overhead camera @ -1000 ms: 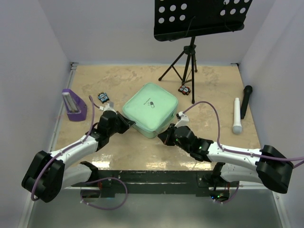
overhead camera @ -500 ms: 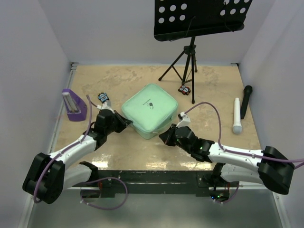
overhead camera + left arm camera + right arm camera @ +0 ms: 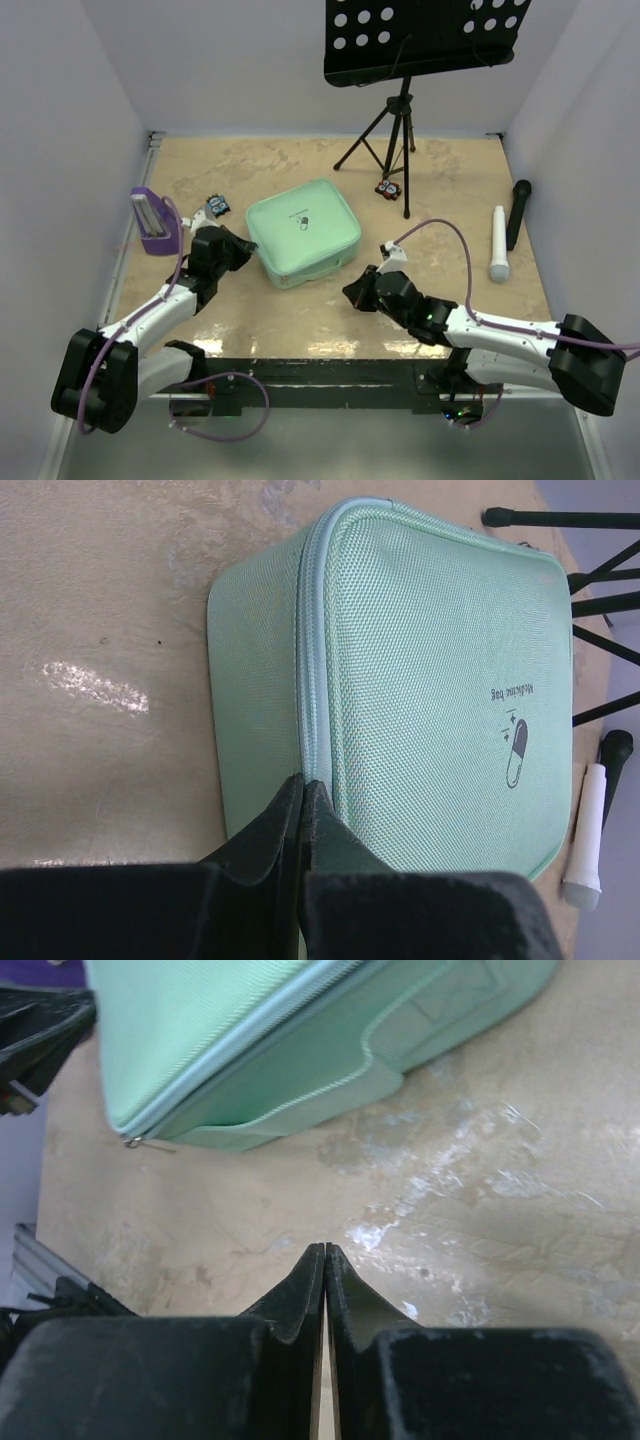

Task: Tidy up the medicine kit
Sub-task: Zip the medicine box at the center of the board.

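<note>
The medicine kit (image 3: 303,232) is a closed mint-green square case with a pill logo, lying flat mid-table. My left gripper (image 3: 240,250) is shut at its left side. In the left wrist view its tips (image 3: 303,780) touch the kit (image 3: 440,670) at the zipper seam. My right gripper (image 3: 352,292) is shut and empty, just off the kit's near right corner. In the right wrist view its tips (image 3: 325,1247) hover over bare table, apart from the kit (image 3: 250,1040). The kit's zipper pull (image 3: 135,1141) shows at the corner.
A purple stand (image 3: 155,222) and a small packet (image 3: 216,205) lie at the left. A music stand's tripod (image 3: 395,130) and a small dark item (image 3: 388,188) are behind the kit. A white tube (image 3: 498,243) and black microphone (image 3: 517,212) lie at the right.
The kit has turned from diamond-wise to a lesser slant to the table and shifted left. My left gripper drew back left with it. My right gripper moved slightly toward the near edge.
</note>
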Motion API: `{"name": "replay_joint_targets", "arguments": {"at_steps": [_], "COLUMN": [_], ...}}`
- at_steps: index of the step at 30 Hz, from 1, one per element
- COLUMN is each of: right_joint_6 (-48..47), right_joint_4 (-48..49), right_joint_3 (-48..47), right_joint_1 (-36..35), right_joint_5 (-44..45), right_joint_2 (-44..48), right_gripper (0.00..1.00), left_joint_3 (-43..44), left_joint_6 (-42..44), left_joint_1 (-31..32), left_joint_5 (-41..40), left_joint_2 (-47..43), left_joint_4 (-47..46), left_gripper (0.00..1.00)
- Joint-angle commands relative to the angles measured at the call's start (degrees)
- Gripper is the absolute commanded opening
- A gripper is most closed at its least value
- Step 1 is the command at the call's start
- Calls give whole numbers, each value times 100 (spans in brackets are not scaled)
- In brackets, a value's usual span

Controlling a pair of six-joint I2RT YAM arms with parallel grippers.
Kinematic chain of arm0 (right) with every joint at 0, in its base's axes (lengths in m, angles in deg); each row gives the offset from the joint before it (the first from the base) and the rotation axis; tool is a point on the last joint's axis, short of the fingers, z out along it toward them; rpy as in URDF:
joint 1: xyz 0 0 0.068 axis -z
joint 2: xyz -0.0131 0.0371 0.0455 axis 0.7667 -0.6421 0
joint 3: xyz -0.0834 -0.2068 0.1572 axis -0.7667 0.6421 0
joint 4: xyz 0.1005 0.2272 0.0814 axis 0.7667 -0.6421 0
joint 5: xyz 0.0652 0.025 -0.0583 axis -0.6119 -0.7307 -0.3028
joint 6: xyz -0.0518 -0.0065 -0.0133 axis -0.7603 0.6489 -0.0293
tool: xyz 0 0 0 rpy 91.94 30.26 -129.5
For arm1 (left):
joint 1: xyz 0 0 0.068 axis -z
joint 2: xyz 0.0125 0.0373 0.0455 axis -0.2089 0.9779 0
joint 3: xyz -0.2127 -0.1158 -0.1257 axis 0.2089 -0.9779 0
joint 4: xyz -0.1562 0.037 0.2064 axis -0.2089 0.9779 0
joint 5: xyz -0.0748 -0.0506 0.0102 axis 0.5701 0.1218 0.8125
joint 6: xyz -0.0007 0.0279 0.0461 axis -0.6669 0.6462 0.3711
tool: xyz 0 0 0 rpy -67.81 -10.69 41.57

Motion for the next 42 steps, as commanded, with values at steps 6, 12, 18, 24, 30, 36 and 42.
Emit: {"name": "replay_joint_targets", "arguments": {"at_steps": [6,12,18,24,30,36,42], "right_joint_6": [-875,-893,-840,-726,-515,-558,-506], "right_joint_4": [1350,1763,2141,2607,2959,3038,3398], "right_joint_3": [-260,-489,-823,-1087,-1271,-1368,-1429], "right_joint_1": [-22,-163,-479,-603,-629,-690,-691], "right_joint_5": [-800,-835,-686,-431,-387,-53,44], "right_joint_2": [-265,-766,-1451,-2172,-2726,-2893,-3148], "right_gripper": [40,48,50,53,57,60,61], "left_joint_3": [49,58,-196,-259,-65,-12,-109], "left_joint_6": [406,389,161,178,248,371,441], "left_joint_1": [-82,-82,-47,120,190,199,190], "left_joint_5": [121,297,798,1035,1045,983,1097], "left_joint_2": [-178,-574,-1004,-576,190,340,322], "left_joint_4": [260,620,393,-29,-231,-363,-486], "left_gripper": [42,70,76,77,77,72,59]}}
